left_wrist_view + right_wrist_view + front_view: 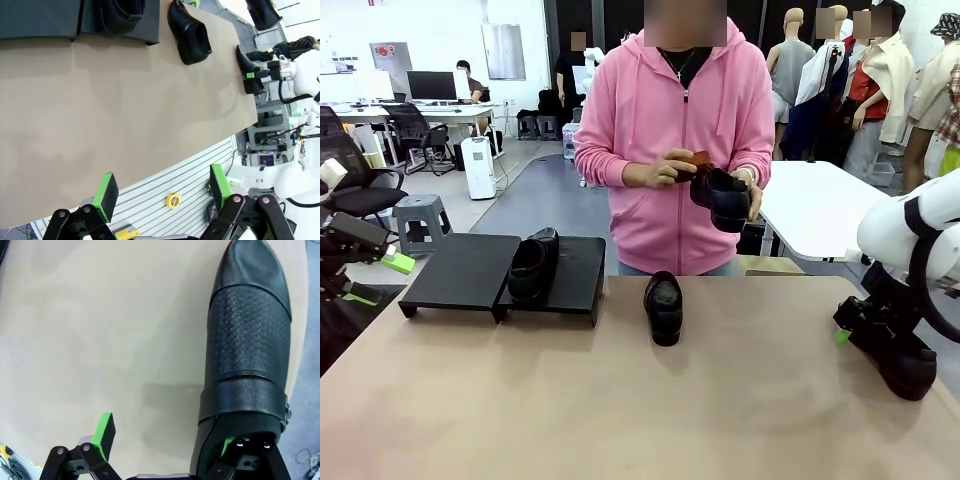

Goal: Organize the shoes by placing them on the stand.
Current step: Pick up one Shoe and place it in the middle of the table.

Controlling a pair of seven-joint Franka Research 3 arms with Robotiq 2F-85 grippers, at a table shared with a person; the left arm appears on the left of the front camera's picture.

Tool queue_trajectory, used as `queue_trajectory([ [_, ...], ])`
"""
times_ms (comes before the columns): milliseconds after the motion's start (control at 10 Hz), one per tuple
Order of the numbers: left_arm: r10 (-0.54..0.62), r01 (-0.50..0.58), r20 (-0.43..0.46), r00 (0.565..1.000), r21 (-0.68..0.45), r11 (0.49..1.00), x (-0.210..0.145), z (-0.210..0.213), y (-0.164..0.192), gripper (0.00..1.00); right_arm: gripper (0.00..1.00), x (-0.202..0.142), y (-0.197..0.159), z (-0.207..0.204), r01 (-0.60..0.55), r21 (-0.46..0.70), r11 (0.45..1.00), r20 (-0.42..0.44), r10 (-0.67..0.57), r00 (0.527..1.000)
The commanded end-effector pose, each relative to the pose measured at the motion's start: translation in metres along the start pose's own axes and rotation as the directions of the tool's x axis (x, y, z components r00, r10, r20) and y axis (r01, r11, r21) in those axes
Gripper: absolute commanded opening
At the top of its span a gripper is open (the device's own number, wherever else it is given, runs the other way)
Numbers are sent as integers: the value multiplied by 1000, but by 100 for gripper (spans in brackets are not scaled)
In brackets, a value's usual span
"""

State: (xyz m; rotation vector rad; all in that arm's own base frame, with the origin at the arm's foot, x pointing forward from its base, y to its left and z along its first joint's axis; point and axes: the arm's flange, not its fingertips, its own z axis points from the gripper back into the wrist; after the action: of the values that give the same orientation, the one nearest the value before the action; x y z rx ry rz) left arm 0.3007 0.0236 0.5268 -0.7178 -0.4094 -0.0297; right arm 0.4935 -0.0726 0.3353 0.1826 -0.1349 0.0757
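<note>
The shoe point(250, 340) at the table point(620, 400) edge is showing black leather, smooth and faintly glossy at the toe, finely pebbled across the vamp. The table is looking matt beige and smooth, perhaps laminate. The stand point(460, 270) is reading as matt black. The person's pink hoodie point(660, 130) is looking like soft cloth.

Bright even indoor light, soft shadows, sharp focus
</note>
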Motion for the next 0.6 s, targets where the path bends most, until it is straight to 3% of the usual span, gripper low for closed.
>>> queue_trajectory([
  [0,-14,14,-5,1000,-3,1000,0,1,2,95,100,5,-6,2,18,-8,1000,-5,-18,1000],
  [200,-14,14,-5,1000,-3,1000,0,1,2,95,100,5,-8,0,44,-29,999,-34,-45,998],
  [300,-14,14,-5,1000,-3,1000,0,1,2,95,40,5,-9,1,44,-28,999,-61,-46,997],
  [400,-14,14,-5,1000,-3,1000,0,1,2,95,0,6,-9,0,41,-42,998,-59,-44,997],
  [500,-14,14,-5,1000,-3,1000,0,1,2,95,0,5,-8,0,47,-45,998,-56,-49,997],
])
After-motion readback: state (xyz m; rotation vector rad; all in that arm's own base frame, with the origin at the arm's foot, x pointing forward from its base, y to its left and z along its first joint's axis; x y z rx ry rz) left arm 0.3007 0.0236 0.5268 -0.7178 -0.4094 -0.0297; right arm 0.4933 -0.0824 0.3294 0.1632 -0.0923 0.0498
